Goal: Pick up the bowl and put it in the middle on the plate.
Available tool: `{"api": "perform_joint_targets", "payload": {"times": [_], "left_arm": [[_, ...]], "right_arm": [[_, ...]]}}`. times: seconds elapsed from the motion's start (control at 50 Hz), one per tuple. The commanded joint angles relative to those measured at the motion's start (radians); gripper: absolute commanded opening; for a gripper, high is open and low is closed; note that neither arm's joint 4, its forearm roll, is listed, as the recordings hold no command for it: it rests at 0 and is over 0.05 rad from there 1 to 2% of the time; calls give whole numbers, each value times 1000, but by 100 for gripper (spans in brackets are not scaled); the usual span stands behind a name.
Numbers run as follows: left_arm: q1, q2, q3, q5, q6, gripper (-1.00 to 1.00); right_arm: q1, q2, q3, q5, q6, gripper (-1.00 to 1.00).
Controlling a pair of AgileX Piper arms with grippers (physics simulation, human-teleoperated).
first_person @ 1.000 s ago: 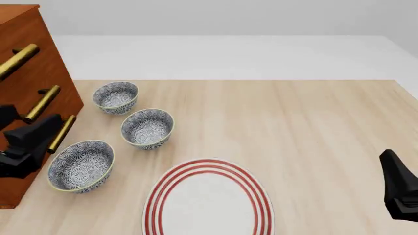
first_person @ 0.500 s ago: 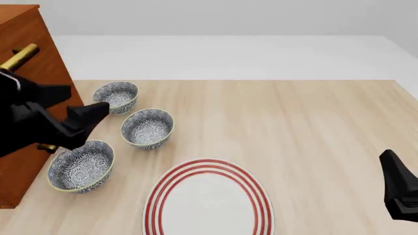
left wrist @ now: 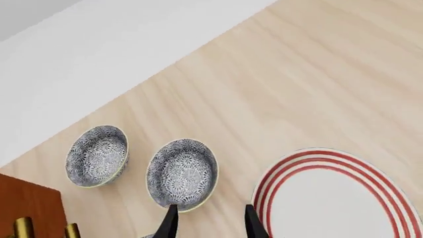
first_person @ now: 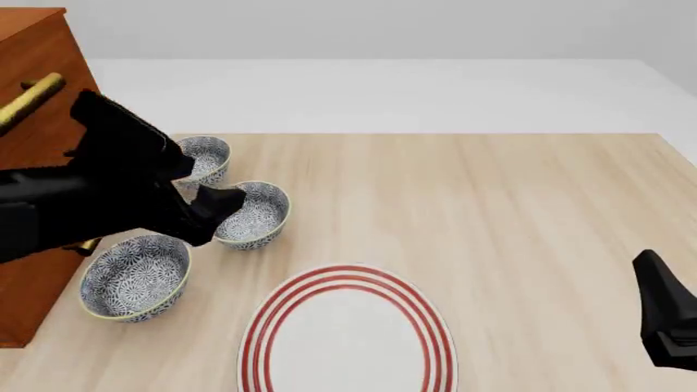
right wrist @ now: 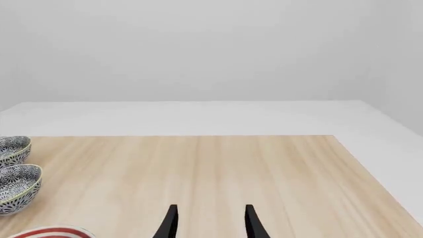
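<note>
Three look-alike blue-grey floral bowls stand in a row at the left: a far bowl [first_person: 209,153], a middle bowl [first_person: 257,214] and a near bowl [first_person: 135,278]. The white plate [first_person: 346,336] with red rings lies at the front centre, with nothing on it. My left gripper [first_person: 221,214] hovers open over the middle bowl's left rim, holding nothing. Its wrist view shows the middle bowl [left wrist: 182,173] just beyond the left gripper [left wrist: 210,225], the far bowl [left wrist: 97,155] and the plate [left wrist: 337,198]. My right gripper [right wrist: 210,222] is open and empty at the front right [first_person: 664,322].
A wooden cabinet [first_person: 49,57] with brass handles [first_person: 31,94] stands at the table's left edge, just left of the bowls. My left arm hides part of the far bowl. The right wrist view catches two bowls [right wrist: 17,186] and a sliver of the plate [right wrist: 46,231].
My left arm has swung from beside the cabinet rightward and forward, and its gripper now hangs over the middle bowl. The right arm, bowls and plate have not moved.
</note>
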State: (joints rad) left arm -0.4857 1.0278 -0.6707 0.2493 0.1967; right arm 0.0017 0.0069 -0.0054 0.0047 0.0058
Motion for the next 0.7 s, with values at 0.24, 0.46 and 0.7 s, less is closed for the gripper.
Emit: {"api": "perform_joint_targets", "payload": {"times": [0.24,0.46,0.7], "left_arm": [[-24,172,-32,-1,74,100],[-21,238,-59,2,124,100],[-14,319,-126,40,158,100]], "right_arm": [[0,3,0,0,3,100],[1,-3,-2,2,-4,100],[1,-2,-1,1,-3,100]]}}
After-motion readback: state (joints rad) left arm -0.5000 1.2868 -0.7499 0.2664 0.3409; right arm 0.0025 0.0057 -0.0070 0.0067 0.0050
